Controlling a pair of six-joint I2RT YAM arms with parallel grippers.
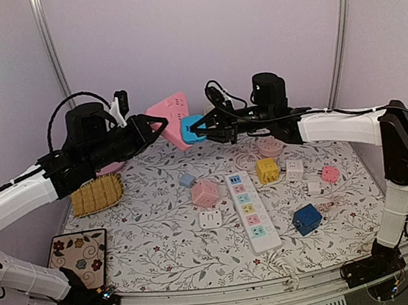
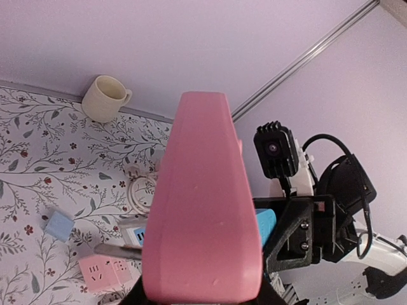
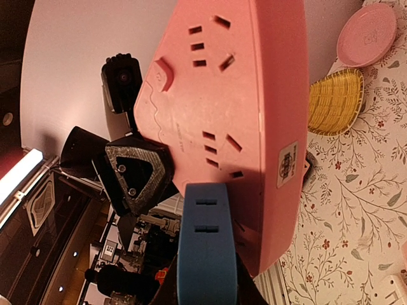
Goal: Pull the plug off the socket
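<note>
A pink socket block (image 1: 169, 119) is held in the air above the back of the table by my left gripper (image 1: 146, 128), which is shut on it. It fills the left wrist view (image 2: 203, 216) and shows its slotted face in the right wrist view (image 3: 241, 95). A blue plug (image 1: 193, 129) is seated against the pink block's face. My right gripper (image 1: 206, 128) is shut on the blue plug (image 3: 206, 248). The plug's edge shows behind the block in the left wrist view (image 2: 266, 223).
On the floral table lie a white power strip (image 1: 250, 212), a pink cube (image 1: 204, 193), a yellow cube (image 1: 267, 170), a blue cube (image 1: 306, 219), small white adapters (image 1: 211, 218), a wicker basket (image 1: 97, 194) and a patterned coaster (image 1: 78, 252). A cream mug (image 2: 105, 99) stands at the back.
</note>
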